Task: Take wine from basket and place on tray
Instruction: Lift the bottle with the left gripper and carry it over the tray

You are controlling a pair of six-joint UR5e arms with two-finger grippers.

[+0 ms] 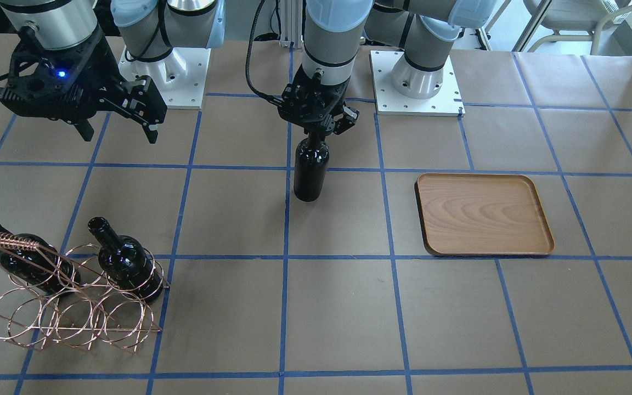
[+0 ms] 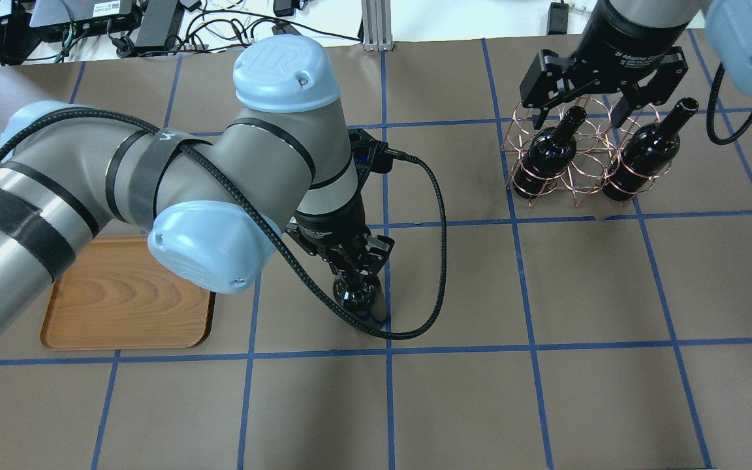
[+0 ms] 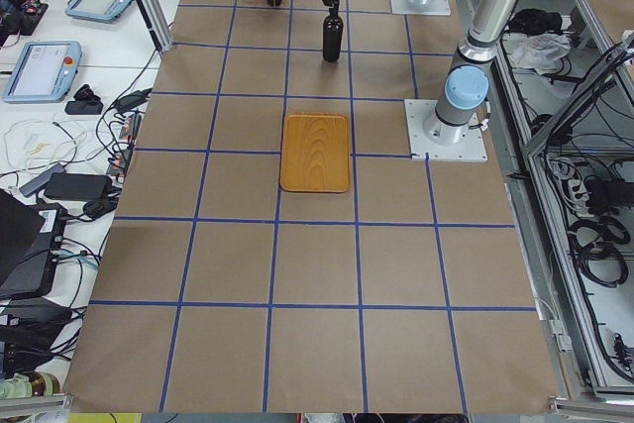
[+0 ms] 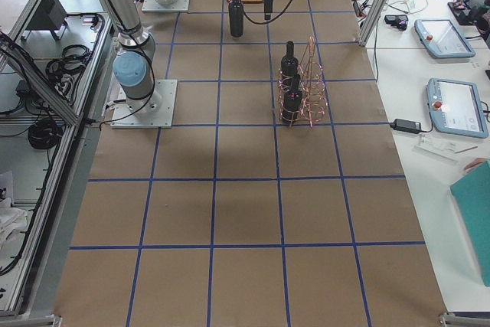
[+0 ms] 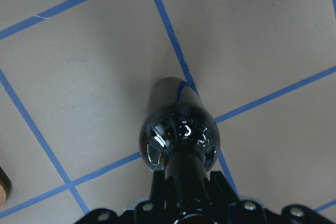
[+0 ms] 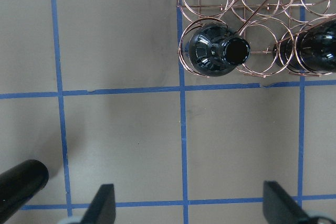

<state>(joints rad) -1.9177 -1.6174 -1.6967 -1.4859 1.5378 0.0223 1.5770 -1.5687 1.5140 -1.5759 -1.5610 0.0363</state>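
My left gripper is shut on the neck of an upright black wine bottle at the table's middle. The bottle's base is at or just above the paper. It also shows in the overhead view and in the left wrist view. The brown wooden tray lies bare on my left side. The copper wire basket holds two more black bottles. My right gripper is open and empty, hovering over the basket's near side.
Brown paper with blue tape grid lines covers the table. The two arm bases stand at the robot's edge. A black cable loops off the left wrist near the held bottle.
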